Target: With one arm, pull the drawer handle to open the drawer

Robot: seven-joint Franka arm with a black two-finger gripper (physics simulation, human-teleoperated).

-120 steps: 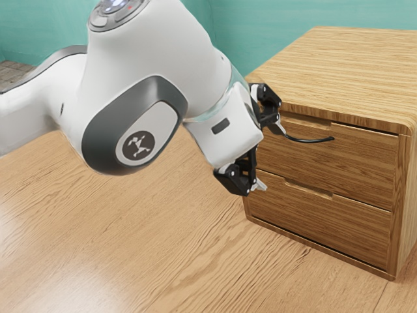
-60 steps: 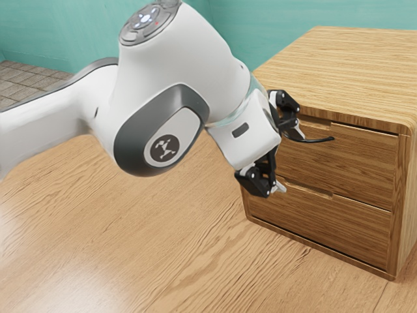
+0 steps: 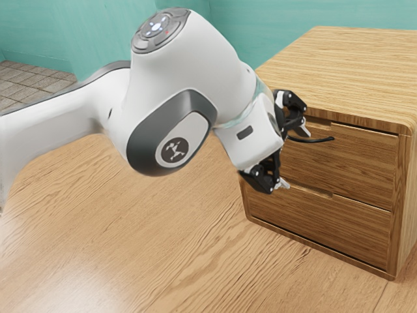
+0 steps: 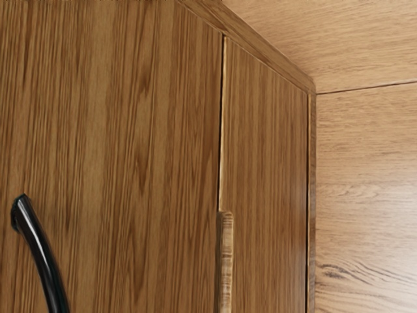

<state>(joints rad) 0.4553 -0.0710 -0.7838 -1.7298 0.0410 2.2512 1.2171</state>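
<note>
A wooden cabinet (image 3: 352, 59) stands at the exterior view's right with two drawers in its front. The upper drawer (image 3: 355, 163) carries a thin black curved handle (image 3: 316, 139), and its front sits flush with the cabinet. My gripper (image 3: 288, 149) is open at the cabinet's front near corner, one finger (image 3: 291, 104) above the handle's near end and the other (image 3: 267, 178) below it, level with the lower drawer's top edge. Nothing is held. In the wrist view the black handle (image 4: 38, 254) curves close by, against the upper drawer front (image 4: 124, 130).
The lower drawer (image 3: 326, 218) has a notch in its top edge and no black handle. The cabinet rests on a wooden floor (image 3: 130, 261), with open surface toward the exterior view's left and front. A teal wall (image 3: 58, 26) lies behind.
My arm has swung toward the exterior view's right, bringing the open gripper up to the cabinet front and the handle's near end. The drawer has not moved.
</note>
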